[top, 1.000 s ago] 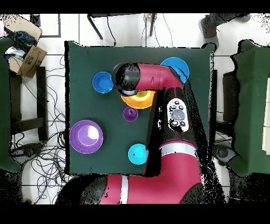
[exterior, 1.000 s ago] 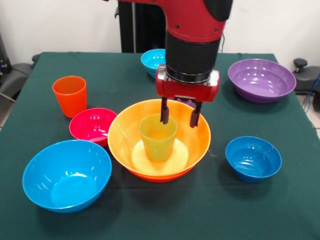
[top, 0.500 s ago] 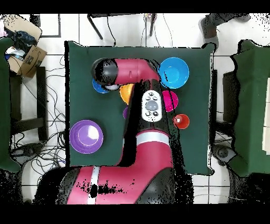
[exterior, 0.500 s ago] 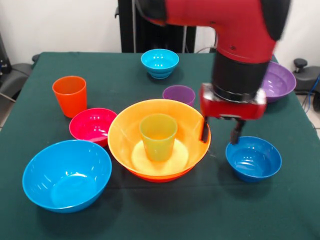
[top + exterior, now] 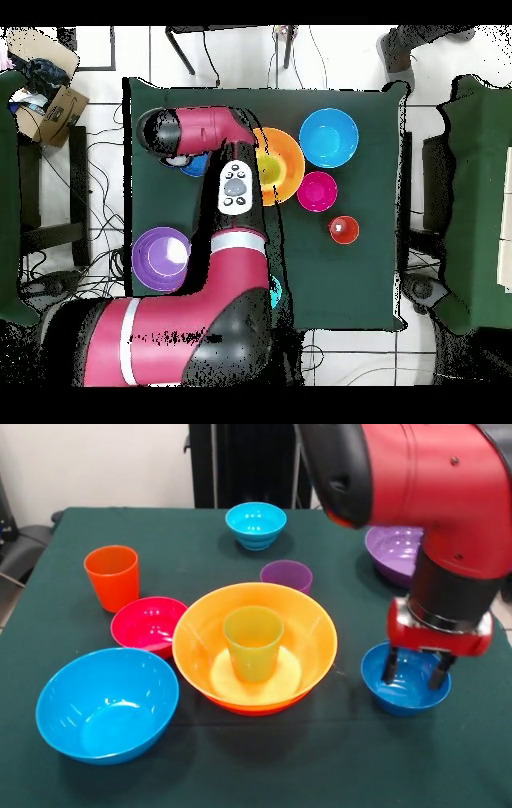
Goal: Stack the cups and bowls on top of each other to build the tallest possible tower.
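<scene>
The lime green cup stands upright inside the yellow-orange bowl, which rests in an orange-red bowl. My gripper is open, with both fingers lowered into the small dark blue bowl at the right and nothing held between them. The orange cup stands at the left, the purple cup just behind the yellow-orange bowl. In the overhead view the arm hides the gripper and most of the dark blue bowl.
A sky-blue bowl sits front left and a magenta bowl beside it. The cyan bowl is far back. The purple bowl lies back right, partly behind the arm.
The gripper has swung from above the green cup to the right and come down into the dark blue bowl. It stayed open. No cup or bowl has moved.
</scene>
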